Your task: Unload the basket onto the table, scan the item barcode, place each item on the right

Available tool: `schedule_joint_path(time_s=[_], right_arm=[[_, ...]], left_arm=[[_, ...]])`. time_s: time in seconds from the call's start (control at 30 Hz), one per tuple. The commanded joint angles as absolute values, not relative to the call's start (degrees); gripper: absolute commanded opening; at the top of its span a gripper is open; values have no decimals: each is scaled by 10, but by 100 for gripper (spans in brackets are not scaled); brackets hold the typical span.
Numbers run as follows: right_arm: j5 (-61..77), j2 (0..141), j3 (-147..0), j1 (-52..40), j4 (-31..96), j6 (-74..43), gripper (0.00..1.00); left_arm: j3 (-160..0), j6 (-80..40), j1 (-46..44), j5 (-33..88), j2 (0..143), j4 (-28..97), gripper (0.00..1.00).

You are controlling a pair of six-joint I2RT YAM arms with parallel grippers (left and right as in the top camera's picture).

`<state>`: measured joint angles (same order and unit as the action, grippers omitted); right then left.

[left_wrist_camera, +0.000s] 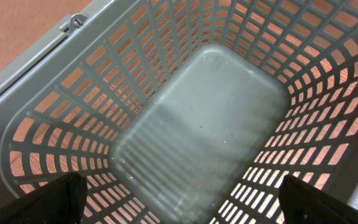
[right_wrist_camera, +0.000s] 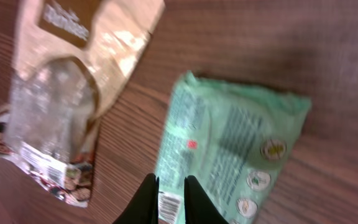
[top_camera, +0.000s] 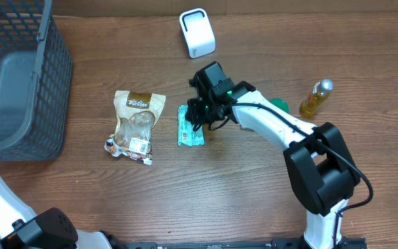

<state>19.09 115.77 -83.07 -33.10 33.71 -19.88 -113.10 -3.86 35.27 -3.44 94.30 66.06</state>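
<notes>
A green packet (top_camera: pixel 191 126) lies flat on the wooden table, back side up. In the right wrist view the green packet (right_wrist_camera: pixel 229 137) has its white barcode label (right_wrist_camera: pixel 169 206) showing between my fingertips. My right gripper (top_camera: pixel 200 114) hovers over the packet's right side. Seen from its own wrist, the right gripper (right_wrist_camera: pixel 171 180) has its jaws a narrow gap apart, and nothing looks pinched between them. The white scanner (top_camera: pixel 197 32) stands at the back of the table. My left gripper (left_wrist_camera: pixel 179 205) is wide open above the inside of the grey basket (left_wrist_camera: pixel 55 93), holding nothing.
A brown snack pouch (top_camera: pixel 135 124) lies left of the green packet, and it also shows in the right wrist view as the pouch (right_wrist_camera: pixel 61 93). The grey mesh basket (top_camera: pixel 47 41) fills the far left. A yellow bottle (top_camera: pixel 316 98) and a green object (top_camera: pixel 279 105) sit at the right.
</notes>
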Motion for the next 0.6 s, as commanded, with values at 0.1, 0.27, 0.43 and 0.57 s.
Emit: schedule_joint_path(time_s=[0.1,0.27,0.43,0.57], right_arm=[[93,1144,-846,-334,296,-188,18],[60,1154,-846,-334,265,-188,29],[60,1158,-846,-334,247,-188,45],[60,1159,-846,-335,247,-175,54]], left_arm=[[-1141,-28,352,-31,946,660,100],[-1141,-28,352,-31,946,660,99],[-1141,-28,352,-31,946,660,100],[-1141,-28,352,-31,946,660,100]])
